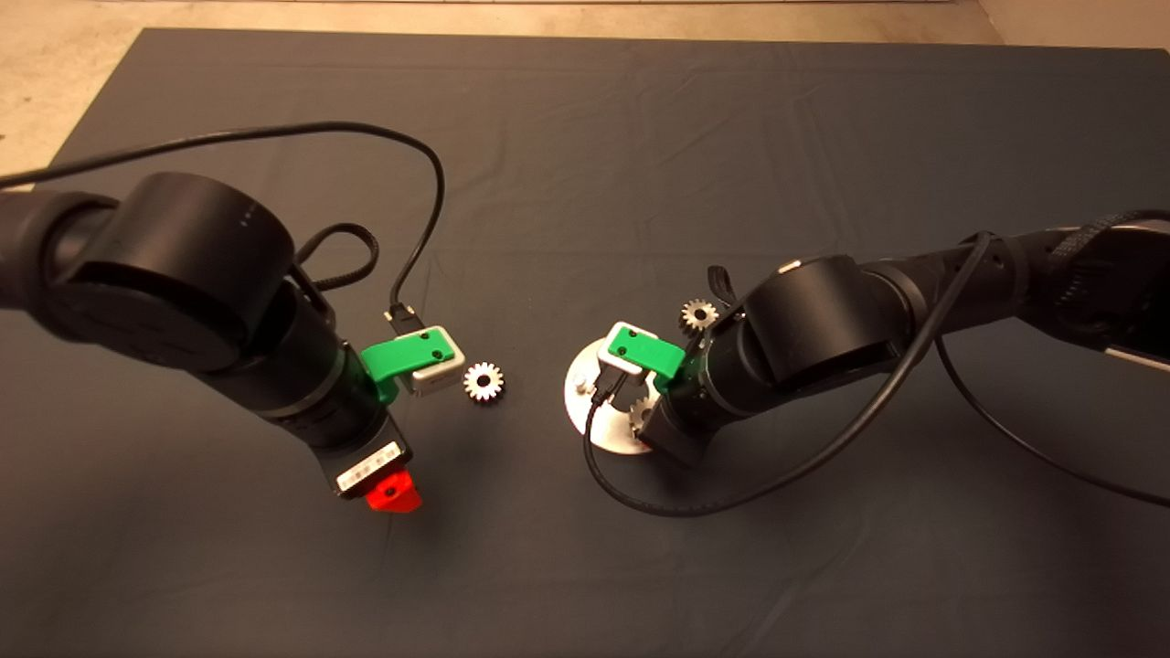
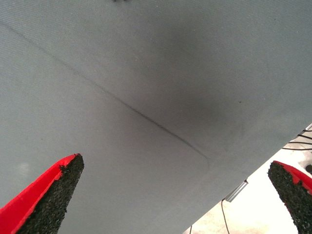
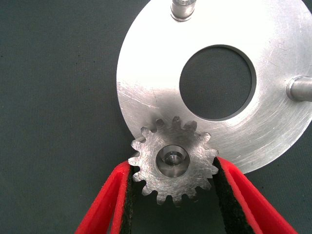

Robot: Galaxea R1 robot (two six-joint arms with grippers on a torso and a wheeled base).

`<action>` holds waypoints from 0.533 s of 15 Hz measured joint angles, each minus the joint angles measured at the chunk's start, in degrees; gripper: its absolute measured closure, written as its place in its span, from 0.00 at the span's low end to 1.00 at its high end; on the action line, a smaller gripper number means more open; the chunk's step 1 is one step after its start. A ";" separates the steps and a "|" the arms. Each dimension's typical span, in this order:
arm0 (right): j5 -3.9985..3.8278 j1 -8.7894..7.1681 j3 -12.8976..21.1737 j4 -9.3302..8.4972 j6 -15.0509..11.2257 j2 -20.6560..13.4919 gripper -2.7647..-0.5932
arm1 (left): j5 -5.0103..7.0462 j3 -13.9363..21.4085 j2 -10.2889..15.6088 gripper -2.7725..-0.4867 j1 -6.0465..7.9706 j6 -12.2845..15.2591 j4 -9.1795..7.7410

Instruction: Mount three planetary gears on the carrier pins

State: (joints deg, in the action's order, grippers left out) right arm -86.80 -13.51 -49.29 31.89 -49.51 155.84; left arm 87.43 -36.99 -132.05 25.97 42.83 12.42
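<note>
On the left we see our left gripper (image 1: 393,493) hovering over bare mat (image 1: 585,137), its red fingers (image 2: 44,195) spread wide and holding nothing; its wrist view shows grey woven cloth with a fine crease running across it, and pale floor beyond the table's edge. A white label sits on the gripper body, but we cannot read any writing on it.

Just beside that arm's green camera bracket (image 1: 407,358) lies a loose planetary gear (image 1: 483,381), flat on the mat, silvery with short blunt teeth and a round bore.

Moving right, we reach the carrier disc (image 1: 579,395), a flat round plate of brushed metal (faintly scratched, with a large central hole). Our right gripper (image 3: 173,195) is down over its near edge, fingers pinching a second gear (image 3: 173,161) by its toothed rim, black foam pads pressed on either side. This gear lies flat over the disc's rim, and the top of a carrier pin (image 3: 171,159) shows inside its bore. Two more pins (image 3: 183,9) stand upright and bare on the disc, short polished cylinders.

A third gear (image 1: 698,315) rests on the mat just beyond the right wrist, near the disc.
</note>
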 joint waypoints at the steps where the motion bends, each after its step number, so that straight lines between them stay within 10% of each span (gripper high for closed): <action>1: 0.01 0.00 0.00 0.00 0.01 -0.09 0.79 | 0.00 0.00 0.00 0.00 0.11 0.02 -0.02; 8: 0.26 -0.02 0.72 0.07 0.00 -0.91 0.79 | 0.00 0.00 0.05 0.00 0.46 0.23 -0.05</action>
State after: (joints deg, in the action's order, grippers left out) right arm -86.54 -13.53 -48.57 31.96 -49.51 154.93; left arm 87.43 -36.99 -132.00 26.43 43.06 12.37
